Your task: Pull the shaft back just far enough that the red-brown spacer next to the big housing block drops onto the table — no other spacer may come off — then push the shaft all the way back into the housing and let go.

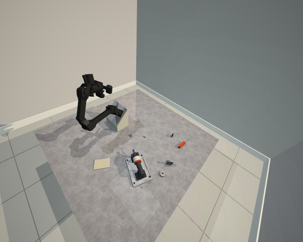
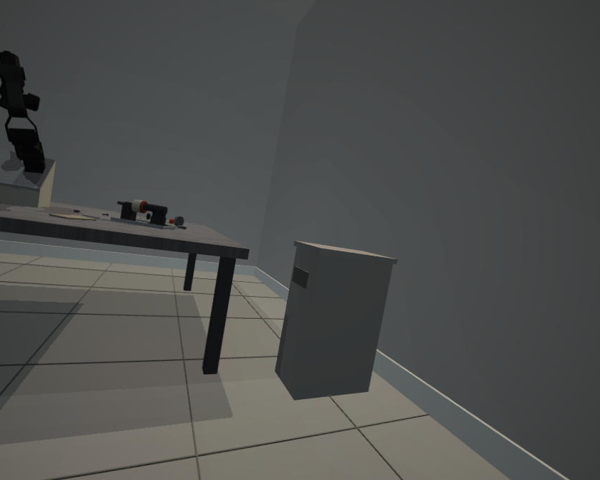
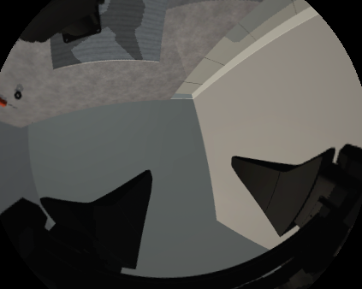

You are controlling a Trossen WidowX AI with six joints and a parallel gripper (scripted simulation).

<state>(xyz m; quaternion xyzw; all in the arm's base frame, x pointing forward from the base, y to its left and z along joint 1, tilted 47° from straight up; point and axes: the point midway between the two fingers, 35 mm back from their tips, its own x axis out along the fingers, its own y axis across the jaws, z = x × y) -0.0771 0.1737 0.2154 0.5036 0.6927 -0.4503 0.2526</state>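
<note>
The shaft (image 1: 133, 150) (image 2: 121, 202) lies across two dark supports on a light grey base plate (image 1: 128, 175); its thin end sticks out beyond the smaller support. Cream spacers (image 1: 136, 158) (image 2: 137, 204) sit around it, with the red-brown spacer (image 1: 137, 161) (image 2: 143, 206) beside them, toward the thick dark cylinder and the big housing block (image 1: 140, 174) (image 2: 158, 216). Any gap at the housing is too small to tell. My gripper (image 1: 105, 91) (image 3: 192, 168) is open and empty, high above the table and far from the shaft. The wrist view does not show the shaft assembly.
A wedge-shaped box (image 1: 123, 122) stands under the arm's base. A cream flat plate (image 1: 102, 163) lies left of the base plate. A grey wheel (image 1: 169, 162), a grey ring (image 1: 162, 174) and a red-handled screwdriver (image 1: 181, 144) lie to the right. A hex key (image 1: 123, 151) lies behind.
</note>
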